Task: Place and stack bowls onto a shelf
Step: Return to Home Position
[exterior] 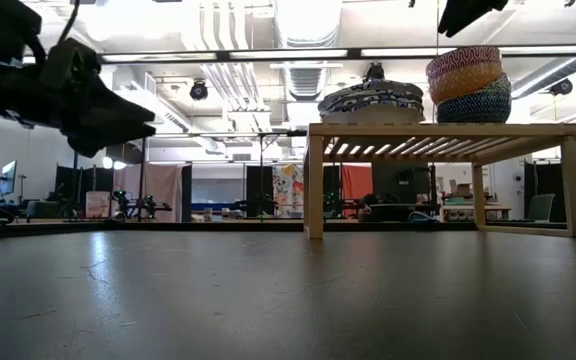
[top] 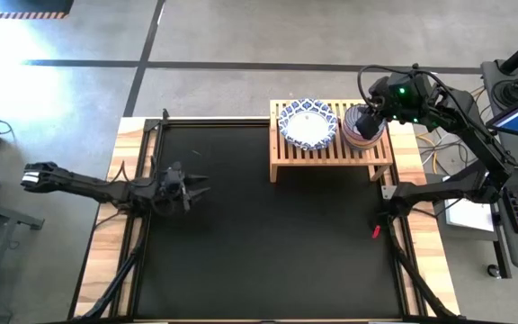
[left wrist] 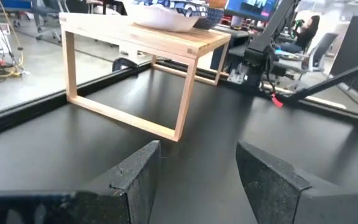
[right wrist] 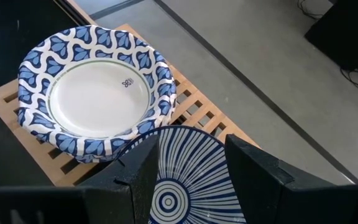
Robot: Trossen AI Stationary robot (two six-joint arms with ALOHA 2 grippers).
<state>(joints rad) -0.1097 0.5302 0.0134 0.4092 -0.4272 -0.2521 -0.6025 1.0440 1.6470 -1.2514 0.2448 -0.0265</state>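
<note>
The light-wood shelf (top: 331,153) stands at the far right of the black mat. A stack of larger white bowls with blue-patterned rims (top: 307,124) rests on its slats, and also shows in the right wrist view (right wrist: 92,99) and the low view (exterior: 372,100). Beside it stands a stack of smaller patterned bowls (exterior: 468,85); the top one shows blue stripes inside (right wrist: 188,186). My right gripper (right wrist: 191,144) is open and hovers just above this small stack (top: 364,126), clear of it in the low view (exterior: 471,14). My left gripper (left wrist: 197,152) is open and empty over the mat's left side (top: 201,189).
The black mat (top: 268,243) lies in front of the shelf. A small red object (top: 375,232) lies by the right arm's base (top: 394,193). Wooden table edges (top: 106,225) border the mat. A keyboard and cables sit off the table to the right.
</note>
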